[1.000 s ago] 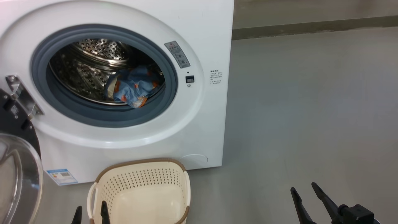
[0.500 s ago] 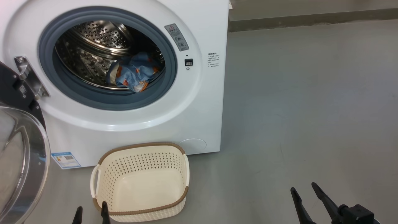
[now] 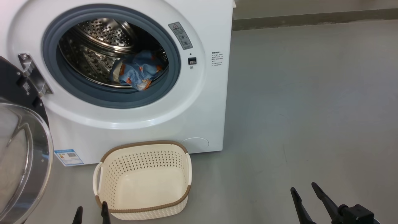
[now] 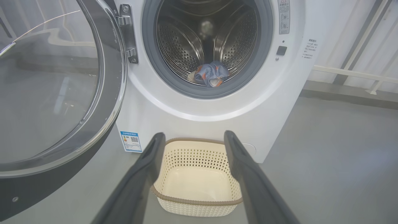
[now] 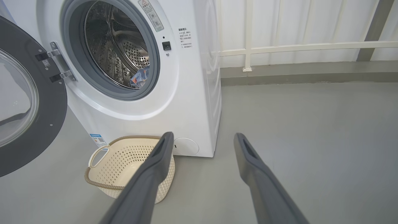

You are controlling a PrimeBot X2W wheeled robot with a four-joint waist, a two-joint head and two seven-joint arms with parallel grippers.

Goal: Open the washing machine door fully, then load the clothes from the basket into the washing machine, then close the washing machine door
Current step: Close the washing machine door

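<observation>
Washing machine door (image 3: 21, 155) swung wide at left. Basket (image 3: 146, 161) empty on the floor, near the washing machine (image 3: 124, 133); clothes (image 3: 136, 73) in the drum. Loading looks done, only the door close is left. Left claw (image 3: 91, 206) and right claw (image 3: 303, 186) both spread apart, empty.

White washing machine (image 3: 140, 130), cream perforated basket (image 3: 143, 161) rimmed brown, blue clothes (image 3: 136, 72) with seemingly orange print.

SITE: laundry area | EVIDENCE: washing machine (image 3: 140, 130) upper left, basket (image 3: 143, 160) lower centre, bare grey floor (image 3: 311, 109) right
</observation>
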